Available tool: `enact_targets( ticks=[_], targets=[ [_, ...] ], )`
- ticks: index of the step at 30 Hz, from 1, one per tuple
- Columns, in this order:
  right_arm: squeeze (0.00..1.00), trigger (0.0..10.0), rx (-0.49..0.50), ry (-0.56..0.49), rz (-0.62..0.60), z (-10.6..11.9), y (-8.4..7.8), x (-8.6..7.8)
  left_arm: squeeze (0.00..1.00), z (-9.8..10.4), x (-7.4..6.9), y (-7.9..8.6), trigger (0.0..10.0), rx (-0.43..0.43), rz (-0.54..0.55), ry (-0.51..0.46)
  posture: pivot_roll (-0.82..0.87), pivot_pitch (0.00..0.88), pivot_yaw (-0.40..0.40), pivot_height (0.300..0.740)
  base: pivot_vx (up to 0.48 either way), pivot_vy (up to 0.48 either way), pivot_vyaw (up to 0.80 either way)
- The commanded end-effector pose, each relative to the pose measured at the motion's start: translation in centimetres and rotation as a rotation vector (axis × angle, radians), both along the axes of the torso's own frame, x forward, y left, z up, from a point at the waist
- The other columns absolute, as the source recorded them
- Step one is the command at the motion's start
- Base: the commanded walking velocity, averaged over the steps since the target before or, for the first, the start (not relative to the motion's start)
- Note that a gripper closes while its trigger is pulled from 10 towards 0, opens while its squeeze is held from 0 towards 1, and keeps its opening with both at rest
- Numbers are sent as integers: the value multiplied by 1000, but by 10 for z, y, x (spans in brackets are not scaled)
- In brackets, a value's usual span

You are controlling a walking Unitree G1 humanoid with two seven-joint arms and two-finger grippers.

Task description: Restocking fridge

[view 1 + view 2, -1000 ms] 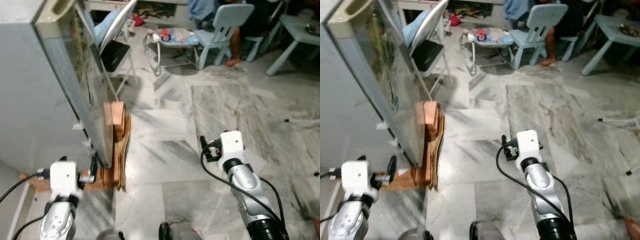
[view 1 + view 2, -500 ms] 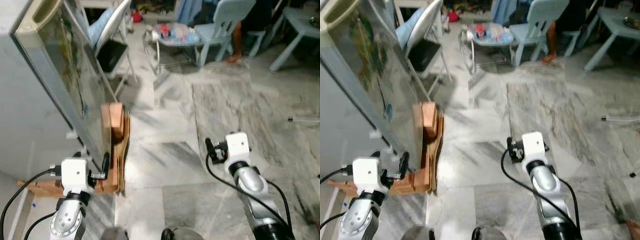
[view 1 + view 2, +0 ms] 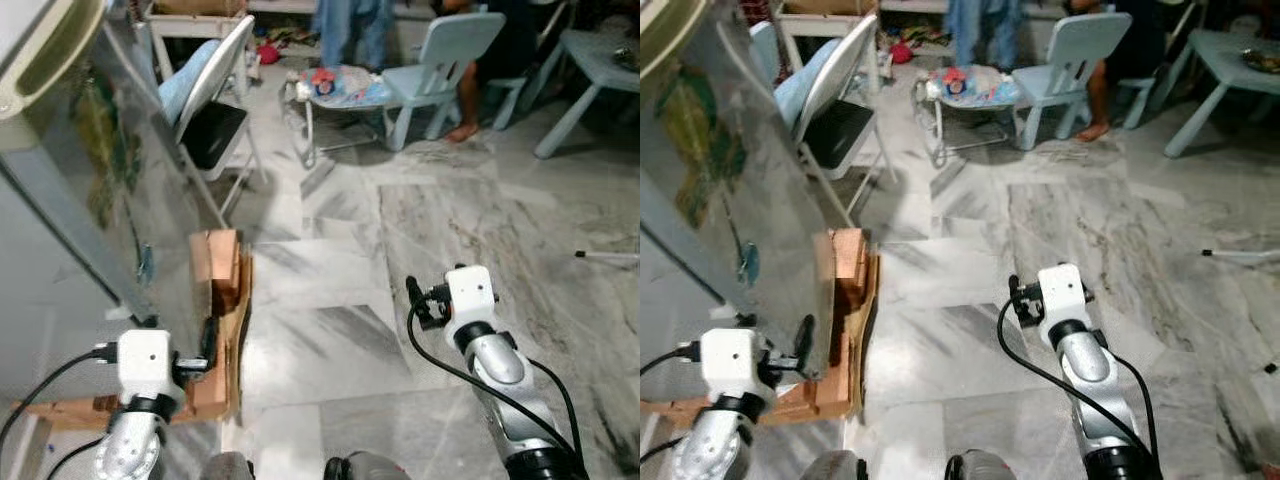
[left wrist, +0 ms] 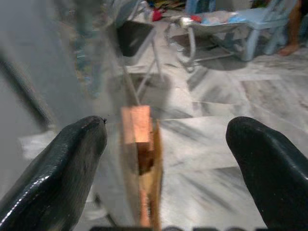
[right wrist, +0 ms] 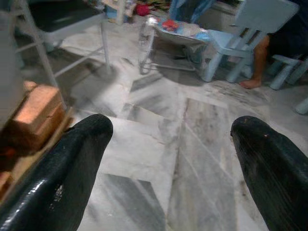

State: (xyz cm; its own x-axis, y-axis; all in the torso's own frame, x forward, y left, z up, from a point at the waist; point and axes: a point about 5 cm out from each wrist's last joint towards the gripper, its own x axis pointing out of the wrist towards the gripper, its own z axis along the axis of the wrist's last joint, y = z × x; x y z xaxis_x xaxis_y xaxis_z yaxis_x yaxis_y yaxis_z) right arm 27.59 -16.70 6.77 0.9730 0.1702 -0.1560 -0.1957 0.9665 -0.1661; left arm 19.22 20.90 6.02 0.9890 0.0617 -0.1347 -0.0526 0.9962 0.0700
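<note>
The fridge [image 3: 60,190] stands tall on the robot's left, its door edge running away from the camera, and the left pincer [image 3: 205,352] hangs low just beside its bottom corner, fingers spread and empty, so the left arm is much the nearer. The right pincer [image 3: 415,300], also spread and holding nothing, hovers well apart over bare marble floor [image 3: 330,270]. A stack of wood blocks [image 3: 218,290] leans against the fridge's foot directly ahead of the left pincer and would likely hinder the door, while a folding chair [image 3: 215,95] stands farther along that side.

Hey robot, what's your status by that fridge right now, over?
Left gripper open, empty, low beside grey fridge. Right gripper open, empty, over marble floor. Stacked wooden blocks at the fridge's foot, ahead.
</note>
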Motion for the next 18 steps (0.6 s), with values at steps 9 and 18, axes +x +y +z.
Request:
enact_targets(
  ticks=[9, 18],
  targets=[
    [0, 10000, 0, 24, -15, -2, -6, 0, 0, 5, 15, 6, 10000, 36, 26, -26, 73, 130, -94, 740, 0, 0, 0],
    [0, 10000, -6, 27, -13, -1, -6, -1, 0, 14, 34, 27, 10000, 80, 129, -65, 55, 137, -93, 740, 0, 0, 0]
  ],
)
